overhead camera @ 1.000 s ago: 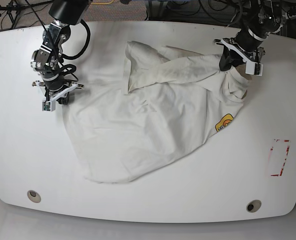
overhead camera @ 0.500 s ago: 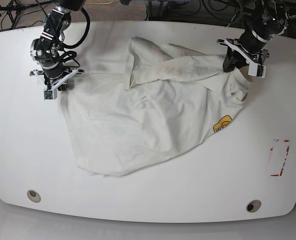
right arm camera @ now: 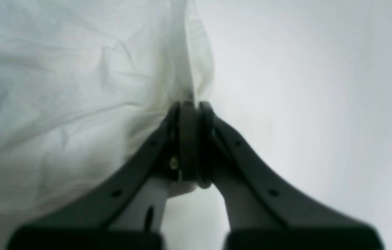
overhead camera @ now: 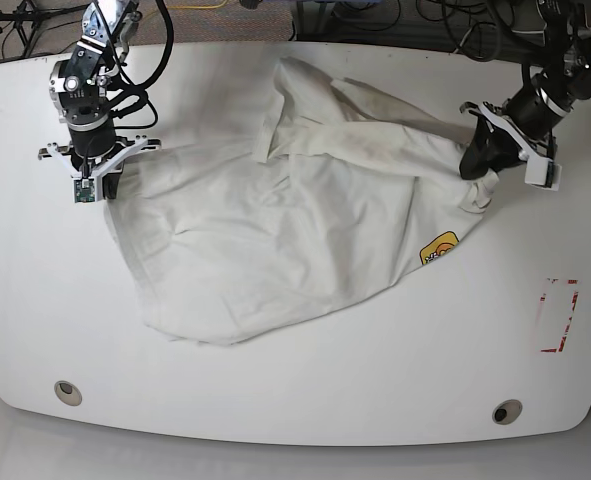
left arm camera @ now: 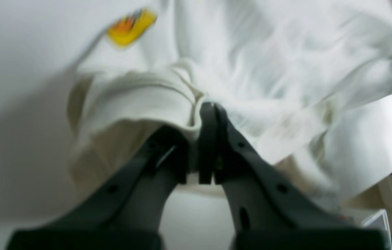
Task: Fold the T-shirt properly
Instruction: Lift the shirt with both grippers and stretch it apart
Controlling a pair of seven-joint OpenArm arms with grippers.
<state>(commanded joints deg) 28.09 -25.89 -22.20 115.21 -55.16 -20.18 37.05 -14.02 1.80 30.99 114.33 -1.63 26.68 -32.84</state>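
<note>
1 cream T-shirt (overhead camera: 275, 230) lay rumpled across the middle of the white table (overhead camera: 305, 400), its 1 yellow logo (overhead camera: 440, 247) facing up near the table's right side. 2 grippers held opposite edges. The left gripper (overhead camera: 480, 165) pinched bunched cloth near the collar; the right gripper (overhead camera: 90, 180) was pressed together on a thin edge. That thin pinch looked likely to slip under tension, and uneven pulling could have twisted the folded-over far portion further.
</note>
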